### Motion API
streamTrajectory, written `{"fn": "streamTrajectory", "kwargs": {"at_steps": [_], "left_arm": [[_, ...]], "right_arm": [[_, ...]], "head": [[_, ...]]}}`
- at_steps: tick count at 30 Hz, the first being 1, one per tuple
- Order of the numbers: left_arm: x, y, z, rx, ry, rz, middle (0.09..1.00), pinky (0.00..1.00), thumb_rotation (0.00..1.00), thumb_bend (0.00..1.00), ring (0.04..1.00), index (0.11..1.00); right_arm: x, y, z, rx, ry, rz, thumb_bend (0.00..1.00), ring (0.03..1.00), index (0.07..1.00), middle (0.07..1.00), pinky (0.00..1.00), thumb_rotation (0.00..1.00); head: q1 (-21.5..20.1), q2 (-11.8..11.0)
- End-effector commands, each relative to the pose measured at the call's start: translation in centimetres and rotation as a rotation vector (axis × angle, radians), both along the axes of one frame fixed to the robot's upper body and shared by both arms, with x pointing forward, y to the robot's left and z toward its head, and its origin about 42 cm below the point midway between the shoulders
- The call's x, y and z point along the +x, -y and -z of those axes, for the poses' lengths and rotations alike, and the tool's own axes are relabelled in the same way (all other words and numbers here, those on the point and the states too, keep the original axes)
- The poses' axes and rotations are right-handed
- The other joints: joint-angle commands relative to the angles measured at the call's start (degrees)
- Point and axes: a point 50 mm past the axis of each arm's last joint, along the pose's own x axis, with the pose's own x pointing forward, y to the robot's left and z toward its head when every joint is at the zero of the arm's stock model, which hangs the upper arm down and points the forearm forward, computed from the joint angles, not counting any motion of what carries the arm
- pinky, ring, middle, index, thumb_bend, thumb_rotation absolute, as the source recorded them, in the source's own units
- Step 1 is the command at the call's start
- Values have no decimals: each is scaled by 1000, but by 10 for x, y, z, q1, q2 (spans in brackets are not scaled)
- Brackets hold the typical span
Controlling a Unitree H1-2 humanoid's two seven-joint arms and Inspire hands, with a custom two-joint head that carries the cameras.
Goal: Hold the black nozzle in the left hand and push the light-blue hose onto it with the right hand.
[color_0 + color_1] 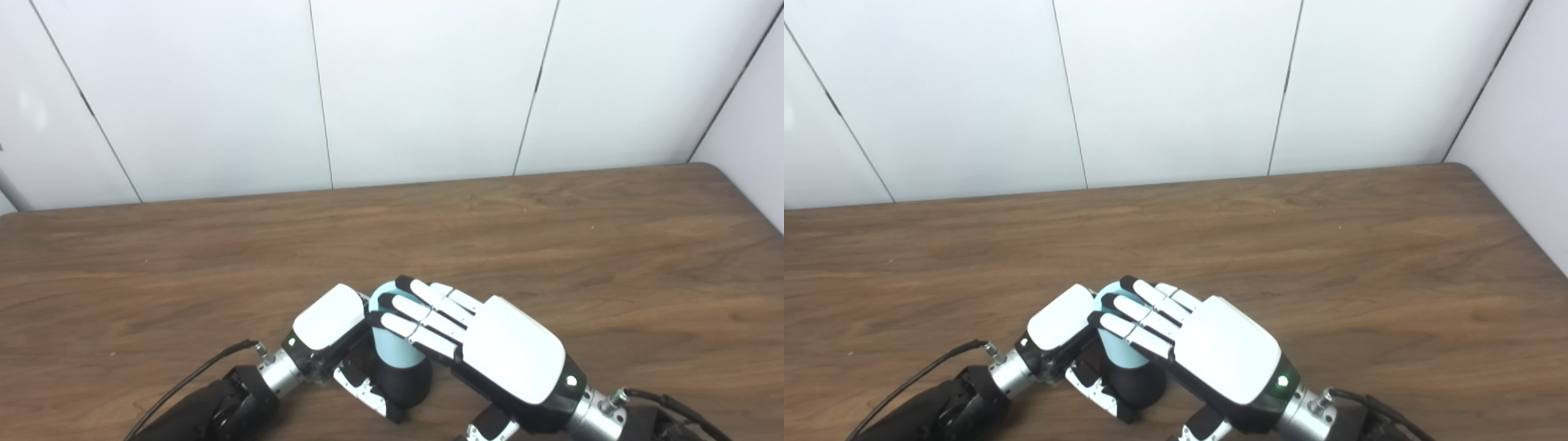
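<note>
The black nozzle (407,383) stands upright near the table's front edge, with the light-blue hose (392,349) seated on its top. My left hand (331,331) is wrapped around the nozzle from the left, its thumb low at the front. My right hand (465,334) comes in from the right and lies over the hose, its fingers (407,306) curled across the hose's top and side. The same pair shows in the right eye view, the hose (1124,354) above the nozzle (1139,386). The join between hose and nozzle is partly hidden by the fingers.
A brown wooden table (551,245) runs back to white wall panels (422,92). Its right rear corner is rounded. A black cable (190,380) trails from my left forearm.
</note>
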Motion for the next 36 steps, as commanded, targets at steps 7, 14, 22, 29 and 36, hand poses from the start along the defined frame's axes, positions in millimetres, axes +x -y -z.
{"fn": "streamTrajectory", "kwargs": {"at_steps": [7, 14, 22, 29, 36], "left_arm": [[-87, 1, 99, 141, -317, 38, 493, 415, 0, 521, 508, 478], [-87, 1, 99, 139, -322, 38, 493, 412, 0, 521, 507, 477], [-87, 1, 100, 135, -324, 34, 493, 411, 0, 521, 508, 478], [-87, 1, 100, 138, -325, 34, 493, 412, 0, 521, 507, 478], [-86, 1, 100, 140, -319, 34, 492, 409, 0, 521, 505, 479]], "right_arm": [[-2, 9, 30, -168, -196, -3, 858, 945, 899, 945, 905, 894], [-4, 9, 31, -162, -194, -9, 852, 942, 898, 942, 912, 905], [-6, 10, 33, -160, -206, -10, 852, 935, 896, 939, 906, 940], [-12, 13, 35, -164, -225, -12, 850, 934, 888, 941, 909, 968], [-16, 13, 39, -149, -236, -13, 856, 926, 877, 937, 874, 967]], "head": [[-1, 0], [-1, 1], [-1, 1], [-3, 1], [-2, 0]]}}
